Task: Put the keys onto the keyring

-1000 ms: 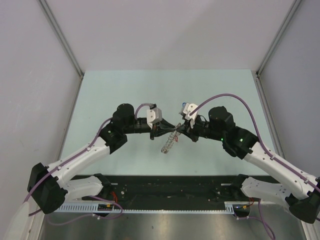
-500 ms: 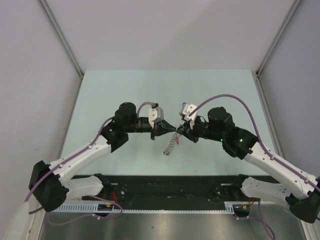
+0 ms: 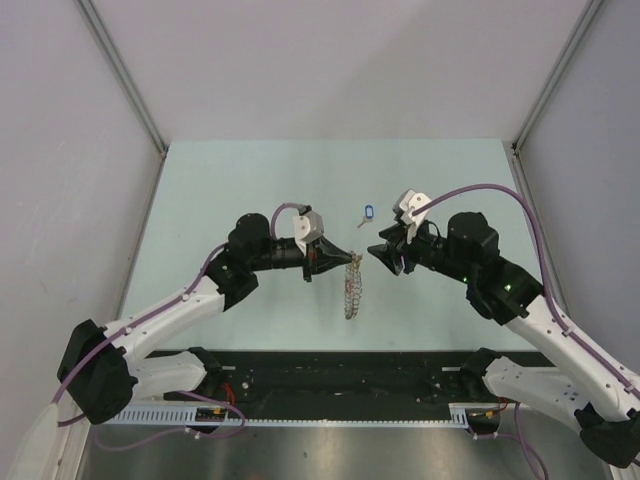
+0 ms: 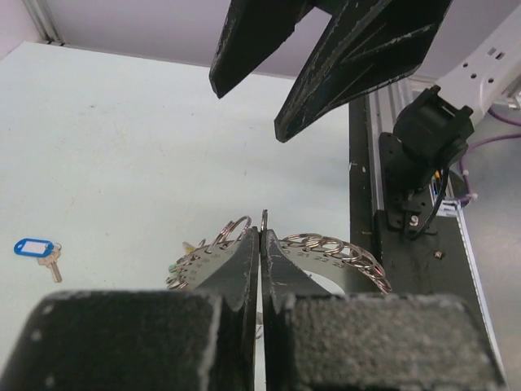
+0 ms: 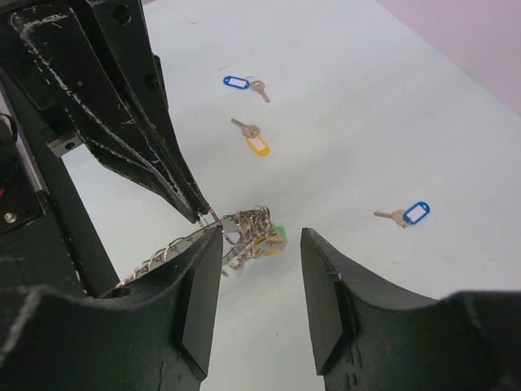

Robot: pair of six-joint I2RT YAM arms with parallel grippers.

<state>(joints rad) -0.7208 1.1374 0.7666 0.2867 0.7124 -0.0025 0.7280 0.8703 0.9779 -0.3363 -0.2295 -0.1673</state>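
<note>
- Overhead first, top external view: the large silver coiled-wire keyring is held by its upper end in the left gripper. Its long axis runs from there towards the arm bases.
- Same view: the right gripper sits just right of the keyring's top, apart from it. One small silver key with a blue oblong tag lies on the pale green table beyond the keyring, nearer the right gripper than the left.
- Left wrist view: the left gripper has its jaws clamped tight on one turn of the keyring, with coils fanning out to either side. The right gripper hangs above the keyring, jaws parted and holding nothing. The blue-tagged key lies well left of the keyring.
- Right wrist view: the right gripper is part open and empty. The keyring lies just ahead of its fingertips, long axis crosswise, with green and yellow tags already on it. The left gripper pinches its left part.
- Same view, loose keys beyond the keyring: a blue-tagged key, a yellow-tagged silver key, and a second blue-tagged key off to the right.
- Judgement: the free right arm looks best placed to fetch the next loose key, while the left holds the keyring.
</note>
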